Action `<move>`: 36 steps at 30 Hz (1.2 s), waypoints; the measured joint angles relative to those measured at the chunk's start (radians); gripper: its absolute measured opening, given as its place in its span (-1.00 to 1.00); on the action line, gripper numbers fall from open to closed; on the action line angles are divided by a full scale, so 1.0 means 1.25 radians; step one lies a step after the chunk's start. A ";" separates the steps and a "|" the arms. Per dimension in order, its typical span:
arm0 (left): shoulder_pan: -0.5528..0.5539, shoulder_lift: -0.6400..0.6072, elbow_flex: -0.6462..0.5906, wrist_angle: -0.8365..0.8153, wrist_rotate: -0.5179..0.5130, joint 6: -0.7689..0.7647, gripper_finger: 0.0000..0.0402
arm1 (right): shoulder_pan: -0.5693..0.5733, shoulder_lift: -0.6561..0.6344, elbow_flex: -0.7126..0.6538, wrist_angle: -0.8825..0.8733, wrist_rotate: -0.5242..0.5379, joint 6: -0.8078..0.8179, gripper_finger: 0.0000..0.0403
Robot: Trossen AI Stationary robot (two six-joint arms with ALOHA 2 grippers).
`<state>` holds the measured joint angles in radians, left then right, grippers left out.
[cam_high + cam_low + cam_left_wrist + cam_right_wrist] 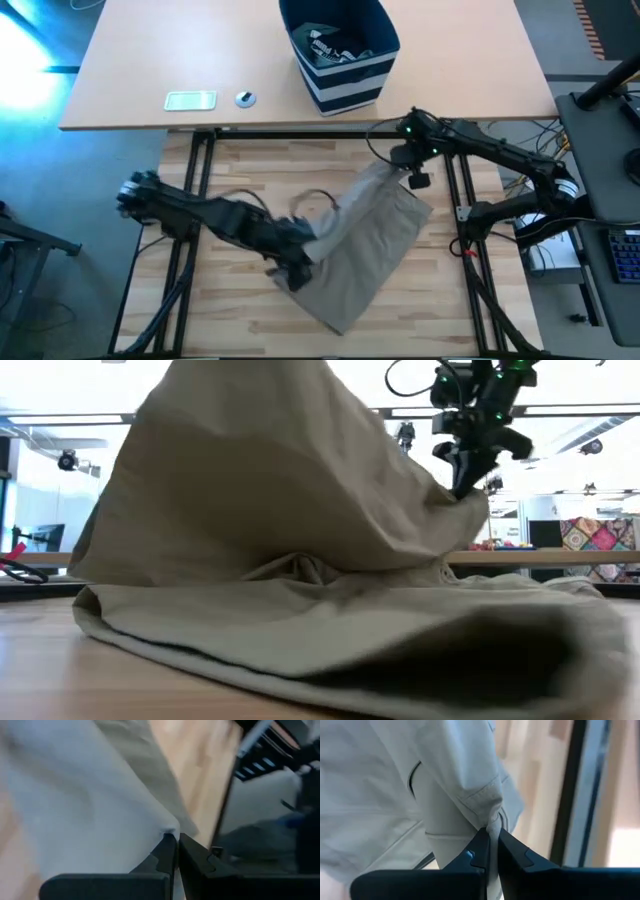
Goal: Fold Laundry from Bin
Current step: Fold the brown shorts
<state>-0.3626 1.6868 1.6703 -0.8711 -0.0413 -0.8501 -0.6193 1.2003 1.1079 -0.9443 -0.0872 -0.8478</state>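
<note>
Beige garment point(300, 560) fills the low view, draped at the desk's point(250, 160) centre and lifted at two edges. Left fingers point(300, 268) pinch it at eight o'clock; right fingers point(416, 178) clamp it at two. Both holds are thin, so tension could slip a corner. Remaining laundry sits in the bin point(340, 50) at twelve.

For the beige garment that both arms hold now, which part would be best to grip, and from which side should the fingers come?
Probably the hemmed corners, as now. The beige garment is pinched at a seamed edge by the right gripper and at another edge by the left gripper. Coming from outside the cloth, along its edge, looks best: the stitched hems are thicker and the middle sags on the table.
</note>
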 joint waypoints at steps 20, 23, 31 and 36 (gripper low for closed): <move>-0.053 0.366 0.337 -0.022 0.203 0.072 -0.13 | 0.153 -0.086 -0.108 -0.179 0.040 0.063 -0.46; -0.045 0.336 0.355 -0.155 0.123 0.099 -0.04 | 0.216 -0.097 -0.056 -0.209 0.041 0.125 -0.27; -0.007 0.307 0.223 -0.174 0.088 0.156 -0.02 | 0.525 -0.157 -0.025 -0.188 0.008 0.316 -0.03; 0.008 0.250 0.052 0.000 0.085 0.168 -0.02 | 0.823 -0.105 -0.066 -0.092 0.120 0.504 0.00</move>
<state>-0.3532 1.9996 1.7358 -0.8713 0.0652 -0.6403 0.4091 1.0685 1.0256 -1.0593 0.0633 -0.2183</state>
